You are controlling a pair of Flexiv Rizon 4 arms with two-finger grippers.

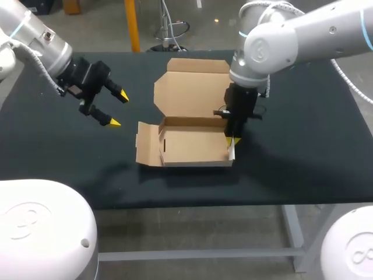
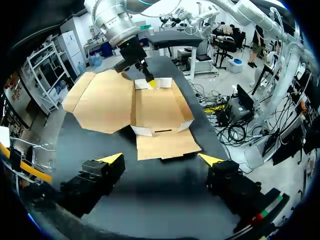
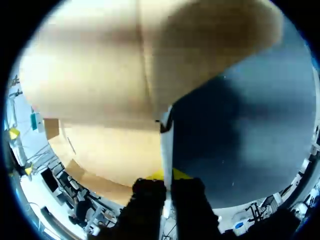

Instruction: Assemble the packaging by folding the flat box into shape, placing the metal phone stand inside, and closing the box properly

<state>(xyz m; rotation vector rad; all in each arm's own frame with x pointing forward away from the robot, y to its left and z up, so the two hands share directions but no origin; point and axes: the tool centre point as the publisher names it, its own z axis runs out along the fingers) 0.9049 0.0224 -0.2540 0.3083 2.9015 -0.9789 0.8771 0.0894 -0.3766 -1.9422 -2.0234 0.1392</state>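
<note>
A brown cardboard box (image 1: 192,142) lies partly folded in the middle of the black table (image 1: 58,151), its lid (image 1: 189,90) laid open toward the back and a side flap (image 1: 147,143) spread out to the left. My right gripper (image 1: 232,140) points straight down at the box's right wall (image 3: 166,145) and is shut on it, one finger on each side. My left gripper (image 1: 115,108) hovers open left of the box, well apart from it. In the left wrist view the box (image 2: 157,107) lies ahead of the open left gripper (image 2: 160,159). No phone stand shows.
The dark table surface runs wide to the left and right of the box. My right arm (image 1: 303,35) reaches in over the back right part of the table. The front edge (image 1: 192,204) lies a short way before the box.
</note>
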